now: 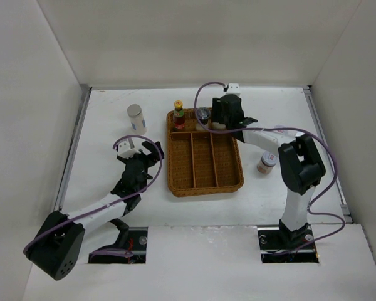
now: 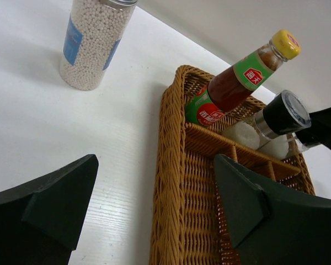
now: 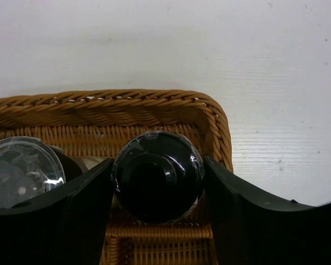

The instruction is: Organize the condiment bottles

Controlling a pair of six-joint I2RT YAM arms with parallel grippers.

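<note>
**Bottles gathered at the far end of the tray**

A tall white-and-blue jar point(image 1: 135, 118) point(image 2: 94, 44) is seen upright on the table point(image 1: 106, 163), near the far left and apart from the tray. Nearer the camera, the left pincer point(image 1: 149, 153) point(image 2: 154, 165) is held above the table just left of the wicker tray point(image 1: 207, 190) point(image 2: 165, 165); its jaws are spread wide and nothing is held between them.

In the tray's far left corner the red sauce bottle point(image 1: 178, 116) point(image 2: 231, 83) is stood, yellow cap up. Beside it, in the far row, a clear-lidded bottle point(image 1: 203, 115) point(image 2: 284, 113) point(image 3: 19, 171) is placed. Next to that, over the far right corner of the tray, a black-topped bottle point(image 3: 157, 174) is being let go at its cap by the right pincer point(image 1: 229, 116) point(image 3: 157, 176), one finger opening on each side (whether its base rests on the wicker cannot be told).

Right of the tray, a small white-lidded jar point(image 1: 267, 163) is left on the table, close beside the right arm.
</note>
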